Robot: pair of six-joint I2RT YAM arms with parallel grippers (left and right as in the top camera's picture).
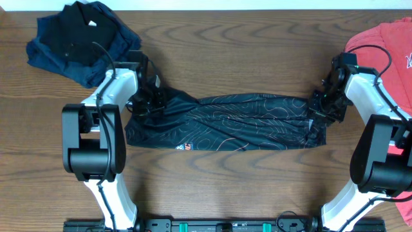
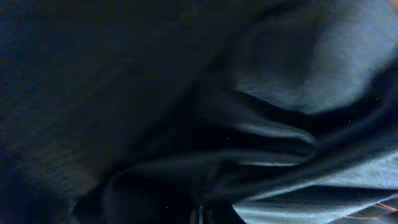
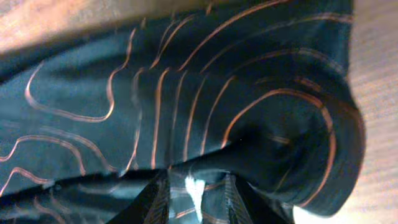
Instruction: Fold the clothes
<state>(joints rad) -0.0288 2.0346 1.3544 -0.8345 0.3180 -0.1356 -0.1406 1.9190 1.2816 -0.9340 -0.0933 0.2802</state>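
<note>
Across the middle of the table (image 1: 244, 187), black jersey (image 1: 238, 122) with orange lines stretched as a long band, left gripper (image 1: 149, 98) pinched together on its bunched left end, right gripper (image 1: 320, 106) at its right end, fingers (image 3: 155, 199) either side of a fold, cannot tell if clamped, dark clothes (image 1: 77, 42) heaped back left, red shirt (image 1: 386, 51) back right.

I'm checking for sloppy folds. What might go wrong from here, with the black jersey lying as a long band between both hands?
1. The jersey is bunched up at the left hand, so creases may get folded in.
2. The right hand sits at the very end of the cloth; its fingers may catch only a thin edge and slip.
3. The dark clothes pile lies close by the left arm and could get dragged.
</note>
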